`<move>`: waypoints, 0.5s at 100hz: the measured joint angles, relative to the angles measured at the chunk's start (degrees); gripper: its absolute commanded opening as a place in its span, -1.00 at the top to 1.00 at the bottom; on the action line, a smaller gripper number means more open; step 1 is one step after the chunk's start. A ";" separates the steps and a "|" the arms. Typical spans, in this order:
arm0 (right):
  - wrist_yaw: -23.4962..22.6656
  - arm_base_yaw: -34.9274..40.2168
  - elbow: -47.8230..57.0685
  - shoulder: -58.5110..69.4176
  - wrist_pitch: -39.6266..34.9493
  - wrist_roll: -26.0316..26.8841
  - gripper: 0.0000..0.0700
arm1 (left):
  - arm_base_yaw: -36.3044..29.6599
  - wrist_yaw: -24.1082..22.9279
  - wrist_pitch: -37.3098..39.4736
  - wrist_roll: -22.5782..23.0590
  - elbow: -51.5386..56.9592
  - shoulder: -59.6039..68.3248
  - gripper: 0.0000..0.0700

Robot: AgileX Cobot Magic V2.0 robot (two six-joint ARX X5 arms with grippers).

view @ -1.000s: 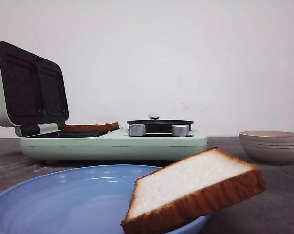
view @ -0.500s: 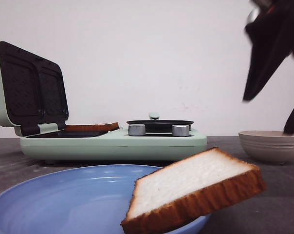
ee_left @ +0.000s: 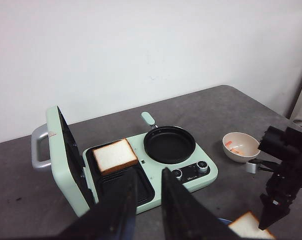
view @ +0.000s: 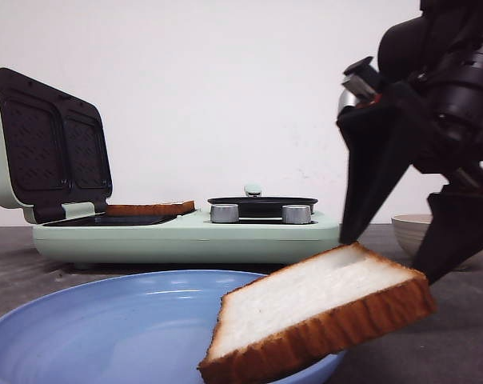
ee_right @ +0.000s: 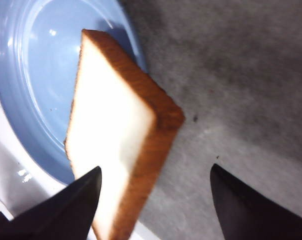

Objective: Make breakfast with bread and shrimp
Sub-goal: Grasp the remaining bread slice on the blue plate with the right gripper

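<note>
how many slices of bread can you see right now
2. One slice of bread lies in the open sandwich maker. The other slice leans on the blue plate's rim, below the open right gripper.

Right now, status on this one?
Right gripper open above bread slice on blue plate. Left gripper open, empty. Other slice in sandwich maker.

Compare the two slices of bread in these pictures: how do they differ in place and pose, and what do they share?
The slice in the sandwich maker lies flat on the dark grill plate; the slice on the blue plate rests tilted over the plate's rim, one end sticking out over the table. The first has no gripper near it; the second sits below the open right gripper. Both are square, pale-faced, with orange-brown crust.
</note>
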 measured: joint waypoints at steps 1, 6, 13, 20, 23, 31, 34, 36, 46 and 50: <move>-0.02 0.13 0.00 0.00 0.26 0.15 -0.22 | -0.04 0.00 0.00 0.00 0.00 0.00 0.97; -0.04 0.85 0.00 0.09 1.51 0.61 -0.22 | -0.26 0.00 0.02 0.13 0.00 0.00 0.97; -0.04 1.62 0.00 0.20 2.97 1.60 -0.20 | -0.44 0.00 0.02 0.35 0.00 0.00 0.97; -0.02 2.05 0.00 0.37 3.96 2.56 -0.18 | -0.55 0.00 0.02 0.50 -0.02 0.00 0.97; 0.02 2.16 0.00 0.52 4.07 2.95 -0.18 | -0.55 0.02 0.00 0.68 -0.02 0.00 0.97; 0.57 2.21 0.00 1.01 4.04 3.43 -0.17 | -0.55 0.02 0.02 0.85 -0.04 0.00 0.97; 1.18 2.19 0.00 1.14 3.96 3.56 -0.17 | -0.55 0.02 0.02 0.85 -0.04 0.00 0.97; 1.60 2.19 0.00 1.22 3.89 3.67 -0.17 | -0.55 0.02 0.02 0.85 -0.04 0.00 0.97; 2.89 2.16 0.00 1.38 3.85 3.91 -0.17 | -0.55 0.02 0.02 0.87 -0.04 0.00 0.97; 2.95 2.14 0.00 1.38 3.85 4.04 -0.17 | -0.55 0.02 0.02 0.87 -0.04 0.00 0.97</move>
